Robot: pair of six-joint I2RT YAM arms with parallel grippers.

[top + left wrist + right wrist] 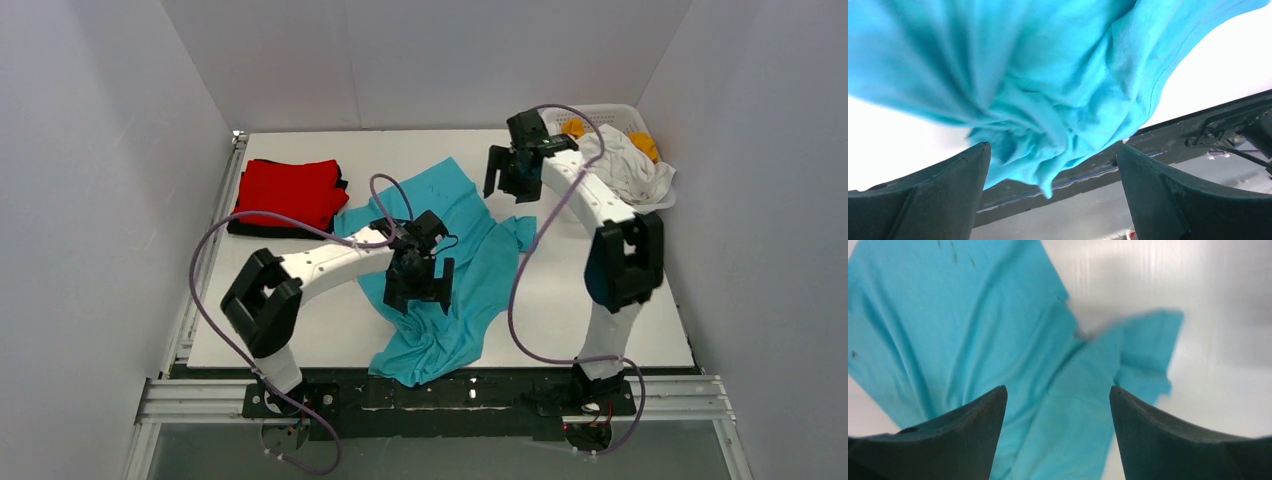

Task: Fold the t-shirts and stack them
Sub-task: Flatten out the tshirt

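A turquoise t-shirt [470, 250] lies crumpled across the middle of the table, its lower end bunched at the front edge. It also shows in the left wrist view [1048, 75] and in the right wrist view [998, 340]. My left gripper [418, 285] is open and empty, above the shirt's middle. My right gripper [512, 180] is open and empty, above the shirt's far end near a sleeve. A folded red t-shirt [290, 190] lies on a folded black t-shirt [240, 227] at the far left.
A white lattice basket [625, 115] at the far right corner holds a white shirt [625, 165] and orange cloth [575, 127]. White walls close in the table on three sides. The metal frame [440, 395] runs along the front edge.
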